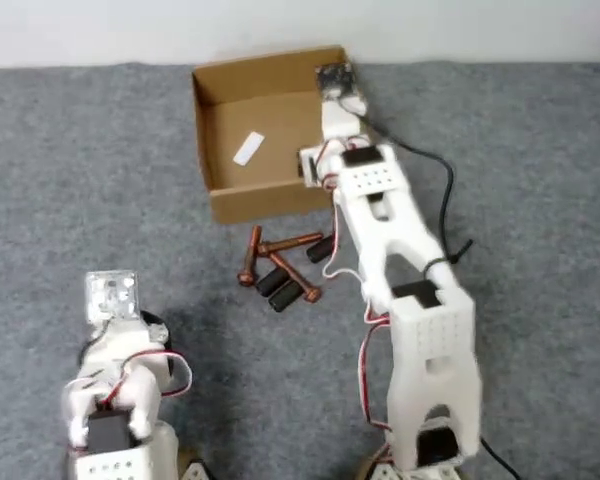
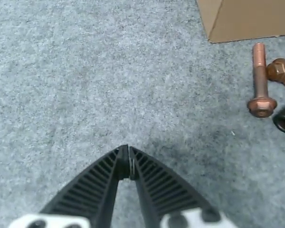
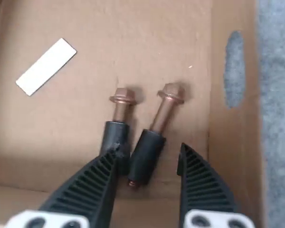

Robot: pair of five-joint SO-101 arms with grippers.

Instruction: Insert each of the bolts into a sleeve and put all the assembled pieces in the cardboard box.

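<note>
Cardboard box (image 1: 205, 130): open-topped, at the far middle of the grey carpet (image 1: 70, 170); a white label (image 1: 248, 148) lies flat on its floor. Assembled pieces: two inside the box, near one side wall, lying side by side with heads pointing the same way; first piece (image 3: 119, 111) and second piece (image 3: 147, 161) are each a copper bolt seated in a black sleeve. Right gripper (image 3: 148, 149): over the box interior, jaws spread wider than a sleeve, the second piece lying between them; nothing clamped. Loose bolts (image 1: 250, 257): copper, in a small crossed cluster on the carpet just in front of the box, outside it. Loose sleeves (image 1: 285, 297): black, mixed into the same cluster. Left gripper (image 2: 128, 154): above bare carpet, near side of the table, well apart from the cluster; jaws closed tip to tip, holding nothing.
</note>
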